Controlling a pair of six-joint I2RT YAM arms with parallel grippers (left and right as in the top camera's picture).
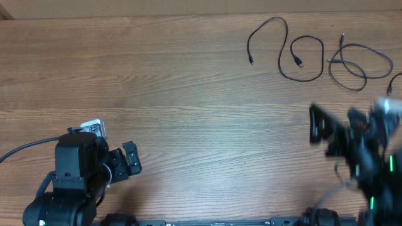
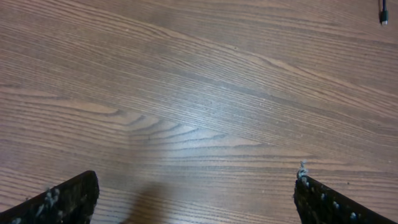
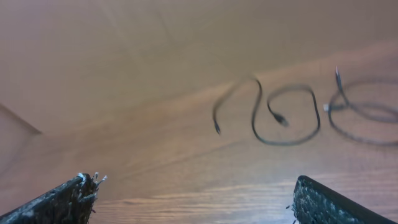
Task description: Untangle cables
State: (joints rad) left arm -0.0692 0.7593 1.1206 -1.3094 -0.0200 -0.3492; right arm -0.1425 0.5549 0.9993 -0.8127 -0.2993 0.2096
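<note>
Two thin black cables lie apart at the far right of the table. An S-shaped cable curls into a loop, and a second looped cable lies to its right, crossing over itself. Both show in the right wrist view, the S-shaped cable and the looped cable, both blurred. My right gripper is open and empty, hovering in front of them; its fingers frame bare wood. My left gripper is open and empty at the near left, its fingers over bare wood.
A short end of another thin black cord shows at the right edge. A dark plug tip sits at the top right of the left wrist view. The wooden table spans the whole view.
</note>
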